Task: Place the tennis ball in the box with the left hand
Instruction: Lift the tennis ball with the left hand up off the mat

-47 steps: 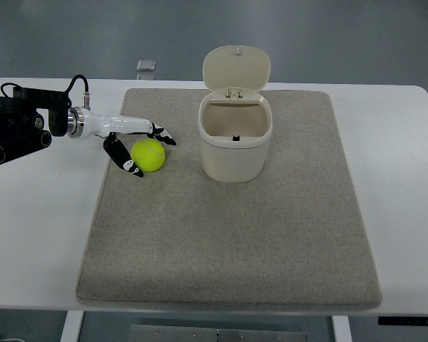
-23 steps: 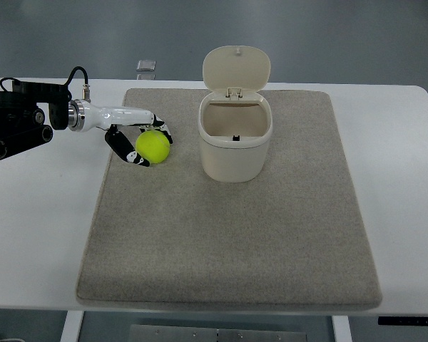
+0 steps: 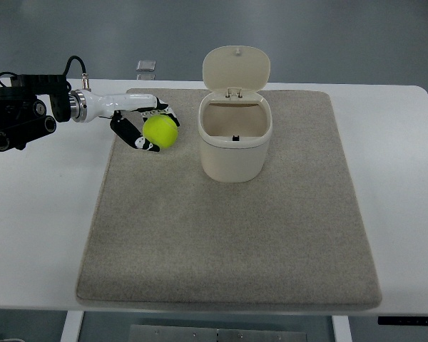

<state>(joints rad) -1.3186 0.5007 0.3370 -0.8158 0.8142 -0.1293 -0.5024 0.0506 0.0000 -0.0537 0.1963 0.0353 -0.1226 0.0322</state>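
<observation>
A yellow-green tennis ball (image 3: pixel 160 131) is held in my left hand (image 3: pixel 148 127), whose white and black fingers curl around it from the left. Ball and hand hang above the far left part of the grey mat (image 3: pixel 228 235). The arm reaches in from the picture's left edge. Just right of the ball stands the cream box (image 3: pixel 235 146) with its hinged lid (image 3: pixel 236 68) tipped up and back, so the inside is open to view. The ball is outside the box, a short gap from its left wall. My right arm does not show.
The mat lies on a white table (image 3: pixel 36 228). A small grey object (image 3: pixel 146 66) sits at the table's far edge behind the hand.
The left hand closed on the ball, lifted it off the mat and carried it up and to the right, toward the box.
</observation>
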